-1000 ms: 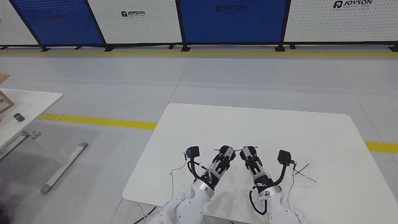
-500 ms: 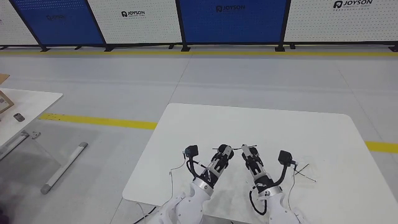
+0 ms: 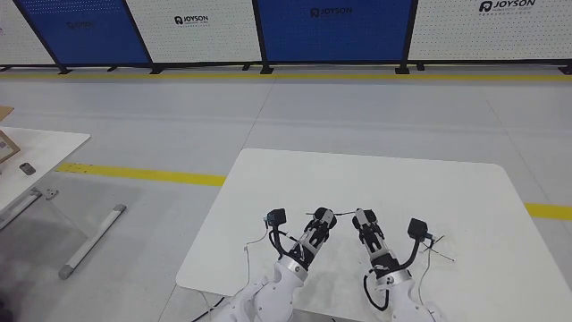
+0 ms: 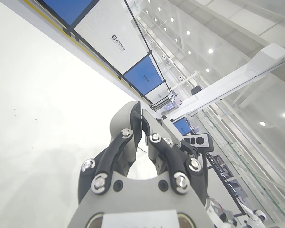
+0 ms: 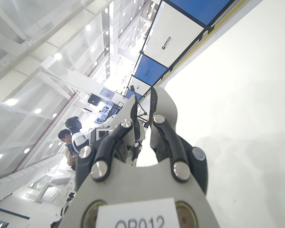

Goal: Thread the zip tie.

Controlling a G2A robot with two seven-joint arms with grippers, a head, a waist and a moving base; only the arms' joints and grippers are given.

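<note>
Top view: left gripper (image 3: pixel 322 219) and right gripper (image 3: pixel 361 221) sit close together above the white table's (image 3: pixel 384 174) near edge. Right wrist view: jaws nearly closed on the black zip tie (image 5: pixel 132 88); a slack pinch could let it twist. Left wrist view: jaws pressed onto its thin tail; misaligned, it would likely miss the head. Beyond the table, pegboard panels (image 4: pixel 104 36).

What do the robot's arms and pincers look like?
Both arms are white and grey, with black cables curling beside the wrists. The left pincer and right pincer are pale grey, with black links, shiny silver bolts and a white label at the base.
</note>
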